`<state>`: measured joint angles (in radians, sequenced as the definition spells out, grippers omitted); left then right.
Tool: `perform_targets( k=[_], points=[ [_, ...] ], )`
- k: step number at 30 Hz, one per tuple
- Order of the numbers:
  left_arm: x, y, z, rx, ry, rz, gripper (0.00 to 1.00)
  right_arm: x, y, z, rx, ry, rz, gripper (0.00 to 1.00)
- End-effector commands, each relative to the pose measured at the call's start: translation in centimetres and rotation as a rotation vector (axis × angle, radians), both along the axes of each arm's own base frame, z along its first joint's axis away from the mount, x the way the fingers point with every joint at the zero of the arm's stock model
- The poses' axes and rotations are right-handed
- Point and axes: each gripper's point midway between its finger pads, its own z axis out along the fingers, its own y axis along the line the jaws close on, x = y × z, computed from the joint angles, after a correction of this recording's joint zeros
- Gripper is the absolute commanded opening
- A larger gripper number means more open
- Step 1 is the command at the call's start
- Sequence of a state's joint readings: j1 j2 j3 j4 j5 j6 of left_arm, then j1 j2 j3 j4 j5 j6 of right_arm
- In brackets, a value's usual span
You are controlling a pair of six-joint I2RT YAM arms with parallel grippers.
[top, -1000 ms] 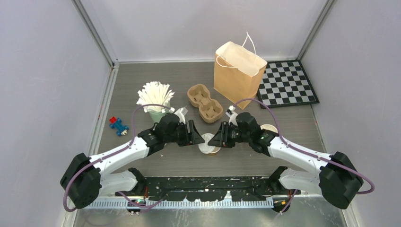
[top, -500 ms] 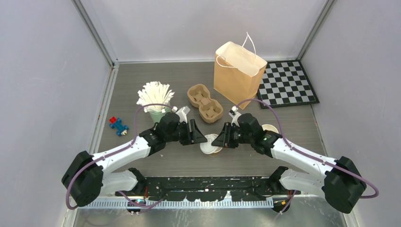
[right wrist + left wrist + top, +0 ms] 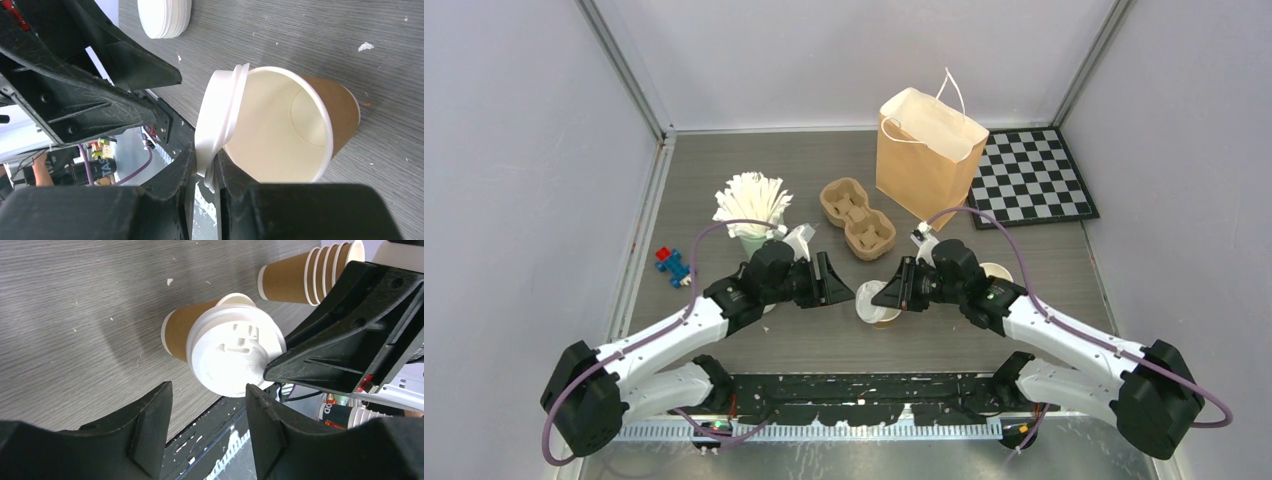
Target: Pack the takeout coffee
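The takeout coffee is a brown paper cup (image 3: pixel 345 112) with a white inside, at the table's near middle (image 3: pixel 883 317). Its white lid (image 3: pixel 216 125) sits askew at the cup's rim, so the mouth is largely uncovered. My right gripper (image 3: pixel 206 175) is shut on the lid's edge, to the right of the cup in the top view (image 3: pixel 886 296). The left wrist view shows the lid's top (image 3: pixel 232 355) in front of the cup (image 3: pixel 180 332). My left gripper (image 3: pixel 207 432) is open and empty, just left of the cup (image 3: pixel 832 288) and not touching it.
A brown paper bag (image 3: pixel 927 155) stands open at the back, with a pulp cup carrier (image 3: pixel 856 215) left of it. A stack of lidless cups (image 3: pixel 305 275) lies by the right arm. Also here: loose lids (image 3: pixel 164 17), a cup of white sticks (image 3: pixel 751 205), a chessboard (image 3: pixel 1029 175) and a small toy (image 3: pixel 674 266).
My left gripper is now a little clear of the cup. My right gripper has closed on the lid, and cup and lid have shifted slightly.
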<state>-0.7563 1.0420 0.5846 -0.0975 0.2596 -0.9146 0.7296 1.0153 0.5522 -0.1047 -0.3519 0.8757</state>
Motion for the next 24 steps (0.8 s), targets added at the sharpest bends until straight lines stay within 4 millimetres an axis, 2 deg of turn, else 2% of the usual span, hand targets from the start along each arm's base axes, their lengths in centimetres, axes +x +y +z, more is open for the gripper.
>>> perform_targets(
  k=[1,11,24],
  points=[
    [0.5,0.6,1.4,0.012,-0.043,0.032,0.57,0.5,0.7,3.5,0.082,-0.071,0.011,0.22],
    [0.5,-1.0,1.5,-0.019,-0.012,-0.026,0.57,0.1,0.7,5.2,0.112,-0.106,0.04,0.22],
    [1.0,-2.6,1.3,-0.063,0.014,-0.045,0.57,1.4,-1.5,3.7,0.112,-0.064,0.0,0.23]
  ],
)
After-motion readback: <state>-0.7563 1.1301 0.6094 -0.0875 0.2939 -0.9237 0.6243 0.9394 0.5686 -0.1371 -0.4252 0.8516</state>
